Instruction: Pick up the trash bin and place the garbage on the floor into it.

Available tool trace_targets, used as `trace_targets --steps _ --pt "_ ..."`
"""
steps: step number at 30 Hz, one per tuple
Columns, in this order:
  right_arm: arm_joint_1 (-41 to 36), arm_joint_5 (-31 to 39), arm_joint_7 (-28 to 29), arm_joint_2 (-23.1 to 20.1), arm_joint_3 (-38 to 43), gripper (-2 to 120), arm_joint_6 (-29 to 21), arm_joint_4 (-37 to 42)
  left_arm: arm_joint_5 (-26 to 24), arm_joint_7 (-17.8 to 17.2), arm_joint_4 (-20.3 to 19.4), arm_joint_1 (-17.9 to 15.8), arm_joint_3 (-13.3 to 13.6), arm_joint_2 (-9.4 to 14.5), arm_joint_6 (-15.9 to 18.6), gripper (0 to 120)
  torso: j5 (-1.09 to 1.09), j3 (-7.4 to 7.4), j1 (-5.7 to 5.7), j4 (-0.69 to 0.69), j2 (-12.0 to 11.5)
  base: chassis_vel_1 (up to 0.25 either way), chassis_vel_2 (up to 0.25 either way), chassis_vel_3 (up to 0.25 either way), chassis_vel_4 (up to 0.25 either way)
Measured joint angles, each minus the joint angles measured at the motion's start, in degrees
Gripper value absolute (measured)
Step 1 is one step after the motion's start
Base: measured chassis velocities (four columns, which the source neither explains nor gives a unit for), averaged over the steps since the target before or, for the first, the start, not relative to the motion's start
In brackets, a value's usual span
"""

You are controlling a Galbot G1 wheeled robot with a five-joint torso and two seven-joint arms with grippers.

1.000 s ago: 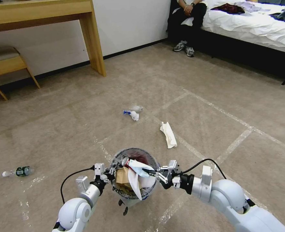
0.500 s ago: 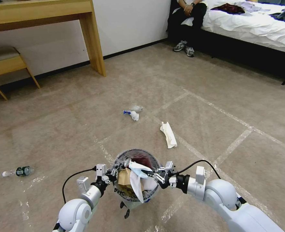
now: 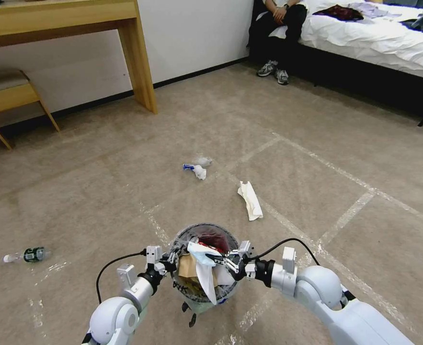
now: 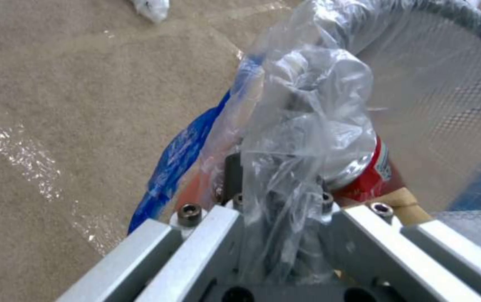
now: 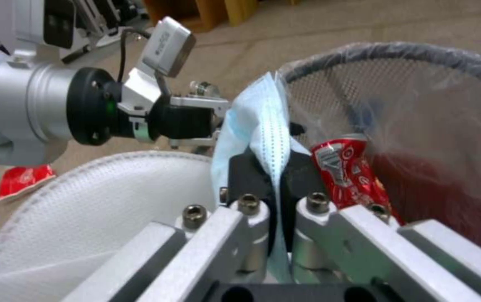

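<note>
My left gripper (image 3: pixel 170 261) is shut on the near-left rim of the trash bin (image 3: pixel 223 235), pinching the crinkly clear liner (image 4: pixel 307 105) along with it. The bin holds a brown paper bag (image 3: pixel 186 268), a crushed red can (image 5: pixel 344 172) and a white slipper (image 5: pixel 100 218). Over the bin's mouth, my right gripper (image 3: pixel 212 258) is shut on a light-blue face mask (image 5: pixel 265 134), which hangs down inside the rim (image 5: pixel 397 52). Out on the floor (image 3: pixel 316 143) lie a folded white piece of garbage (image 3: pixel 250 200), a white and blue wrapper (image 3: pixel 197 168) and a small bottle (image 3: pixel 27 254).
A wooden desk leg (image 3: pixel 139 62) and a stool (image 3: pixel 10 93) stand at the far left by the wall. A bed (image 3: pixel 379 38) fills the far right, with a person seated at its end. A red packet (image 5: pixel 25 178) lies on the carpet below my left arm.
My right gripper has moved down a little with the mask, still over the bin. Both arms and the bin have drawn slightly closer to me.
</note>
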Motion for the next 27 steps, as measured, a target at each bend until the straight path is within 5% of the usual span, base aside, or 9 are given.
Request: trace_targets --steps 27 --pt "-0.50 -0.94 0.41 0.70 0.44 98 1.38 -2.46 -2.60 -1.09 -1.07 0.38 0.40 0.33 1.05 1 0.00 0.00 0.00 0.00 0.00 0.000 0.000 0.000 0.000"
